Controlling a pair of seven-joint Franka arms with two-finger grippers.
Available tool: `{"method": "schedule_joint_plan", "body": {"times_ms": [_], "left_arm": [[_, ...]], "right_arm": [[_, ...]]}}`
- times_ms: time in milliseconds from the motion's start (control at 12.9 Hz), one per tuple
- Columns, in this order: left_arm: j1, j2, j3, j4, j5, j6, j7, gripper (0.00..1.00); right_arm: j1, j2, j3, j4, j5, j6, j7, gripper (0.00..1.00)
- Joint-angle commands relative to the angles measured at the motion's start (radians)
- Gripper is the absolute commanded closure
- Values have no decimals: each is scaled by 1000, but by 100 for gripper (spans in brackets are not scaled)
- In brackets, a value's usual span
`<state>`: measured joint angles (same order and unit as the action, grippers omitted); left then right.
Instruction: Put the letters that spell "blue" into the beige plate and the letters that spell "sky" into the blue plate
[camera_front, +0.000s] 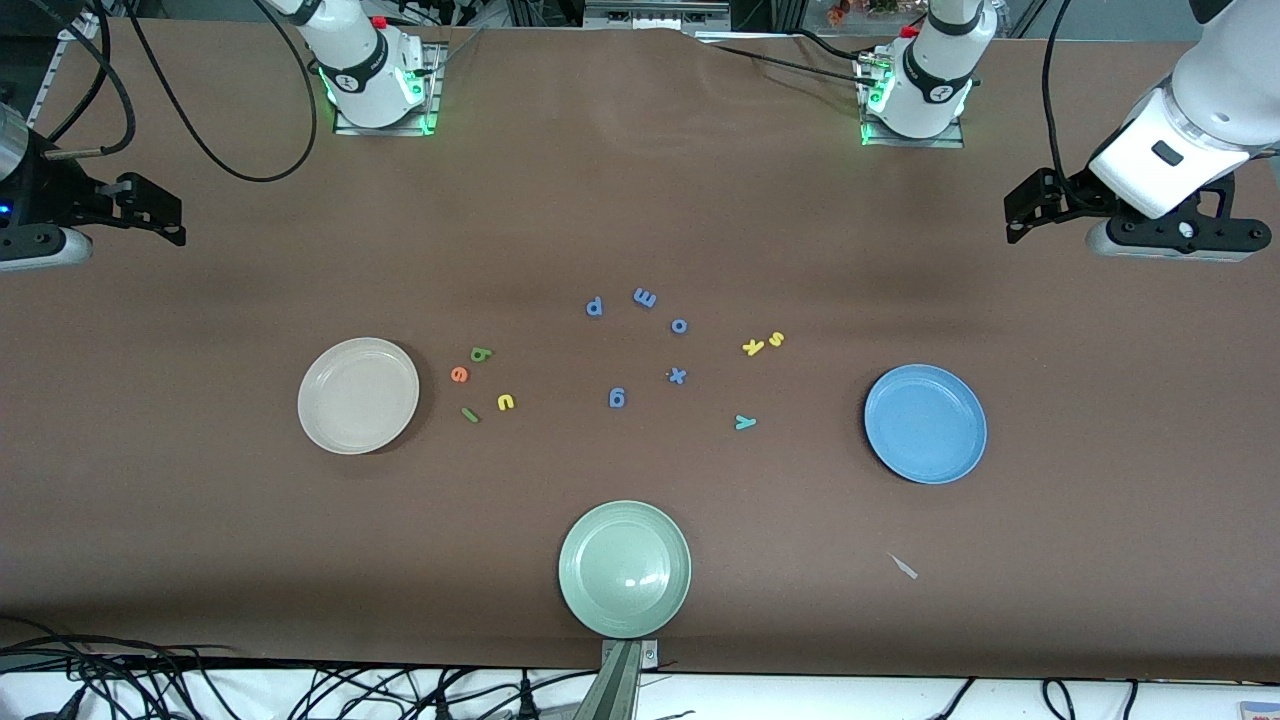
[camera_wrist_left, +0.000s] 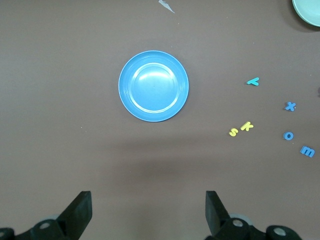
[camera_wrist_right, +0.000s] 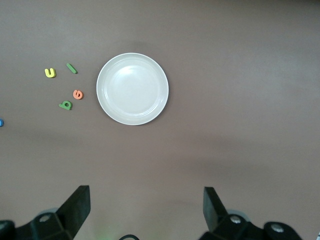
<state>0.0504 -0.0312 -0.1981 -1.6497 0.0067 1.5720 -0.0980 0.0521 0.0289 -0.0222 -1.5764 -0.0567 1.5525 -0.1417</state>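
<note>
The beige and blue plates sit empty; the left gripper (camera_wrist_left: 146, 212) and right gripper (camera_wrist_right: 145, 210) hang wide open, holding nothing. The yellow s (camera_front: 777, 339) lies close to the k (camera_front: 753, 347) at its 8 o'clock, so a pinch could drag both.

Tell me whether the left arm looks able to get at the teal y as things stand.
Probably yes. The teal y lies flat on bare table between the blue x and the blue plate, nothing touching it. The left gripper hangs open at its own end of the table, holding nothing; the way looks free.
</note>
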Motion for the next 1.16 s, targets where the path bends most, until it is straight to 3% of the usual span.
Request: {"method": "schedule_joint_plan", "body": {"times_ms": [0,853,1086], "left_arm": [[3,-1,-3,21,-14,-21,-8,0],[3,-1,-3,21,-14,-29,-6,0],[3,-1,-3,21,-14,-29,-6,0]], "right_arm": [[0,-7,4,4,1,0,33,0],[9,-4,11,15,5,5,33,0],[8,-3,8,15,40,5,30,0]]}}
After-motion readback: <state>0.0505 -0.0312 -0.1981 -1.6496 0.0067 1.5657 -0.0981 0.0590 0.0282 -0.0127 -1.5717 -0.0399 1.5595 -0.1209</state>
